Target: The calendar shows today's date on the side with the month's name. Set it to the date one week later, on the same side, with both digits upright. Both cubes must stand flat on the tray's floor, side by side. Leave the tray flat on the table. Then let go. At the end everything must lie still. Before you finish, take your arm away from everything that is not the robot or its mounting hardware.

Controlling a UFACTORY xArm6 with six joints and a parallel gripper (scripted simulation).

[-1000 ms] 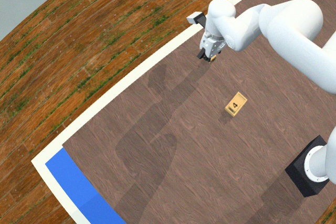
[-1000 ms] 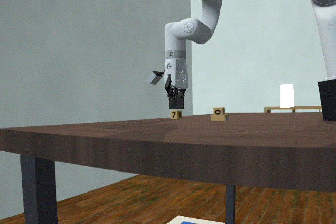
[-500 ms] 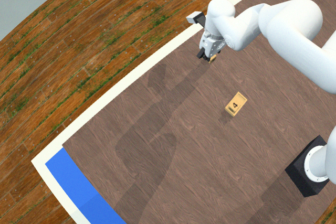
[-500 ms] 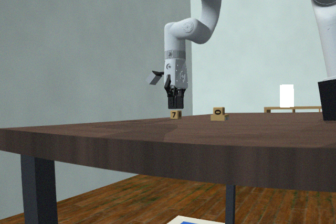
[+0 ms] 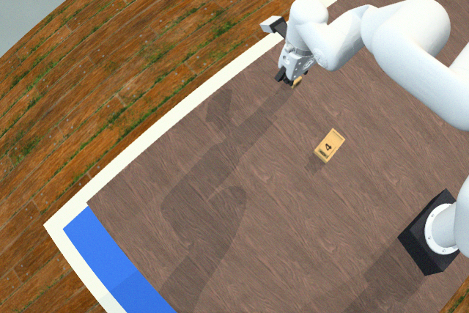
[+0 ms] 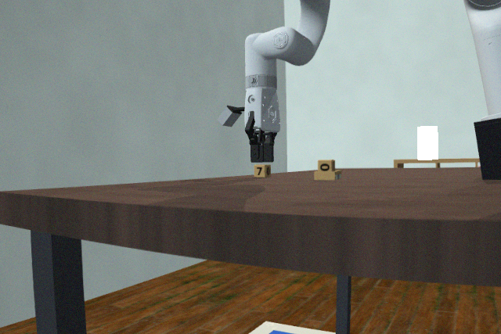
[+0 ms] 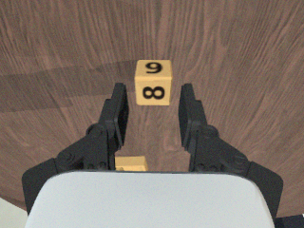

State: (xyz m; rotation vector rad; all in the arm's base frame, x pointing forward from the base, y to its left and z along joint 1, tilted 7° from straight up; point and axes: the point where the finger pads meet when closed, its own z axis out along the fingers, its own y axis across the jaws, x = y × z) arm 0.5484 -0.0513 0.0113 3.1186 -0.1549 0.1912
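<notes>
A loose wooden cube lies flat on the table. It shows a 7 in the exterior view, and an 8 and a 9 or 6 in the wrist view. My gripper is partly open and empty, its fingertips just above this cube. The wooden tray stands apart, nearer the arm's base. A second cube stands in one end of it, 4 on top and 0 towards the exterior camera. The tray's month side is not readable.
The arm's black base stands on the same table, beyond the tray. The loose cube is near the table edge away from the base. The wrist view shows a wooden piece at the bottom, partly hidden by the gripper body.
</notes>
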